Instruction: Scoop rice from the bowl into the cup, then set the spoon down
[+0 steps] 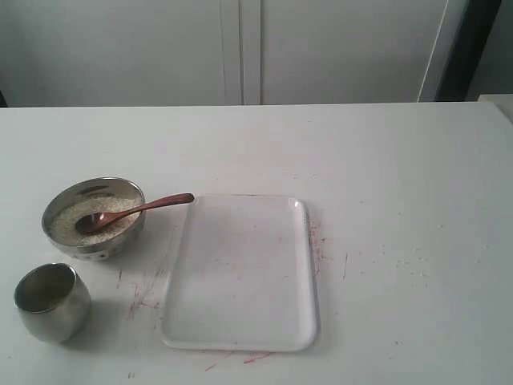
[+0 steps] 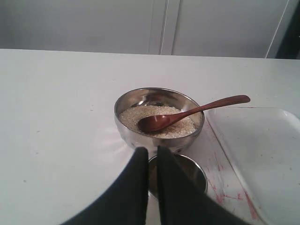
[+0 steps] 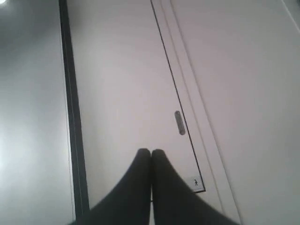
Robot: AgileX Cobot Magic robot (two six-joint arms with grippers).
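Note:
The steel bowl point(image 1: 127, 236) stands at the left of the table, holding white rice point(image 1: 77, 212). The wooden spoon point(image 1: 136, 210) lies in the rice, its handle over the rim towards the tray. The steel cup point(image 1: 52, 301) stands just in front of the bowl. In the left wrist view my left gripper point(image 2: 152, 151) hangs above the cup point(image 2: 193, 172), short of the bowl point(image 2: 133, 137), rice point(image 2: 133, 116) and spoon point(image 2: 201, 109); its jaws stand nearly together and hold nothing. My right gripper point(image 3: 151, 153) is shut, empty and faces a cabinet door. Neither gripper shows in the exterior view.
A white rectangular tray point(image 1: 240, 273) lies right of the bowl, and its corner point(image 2: 262, 140) also shows in the left wrist view. Red scratch marks point(image 1: 143, 298) streak the white table around it. White cabinet doors point(image 1: 240, 48) stand behind the table.

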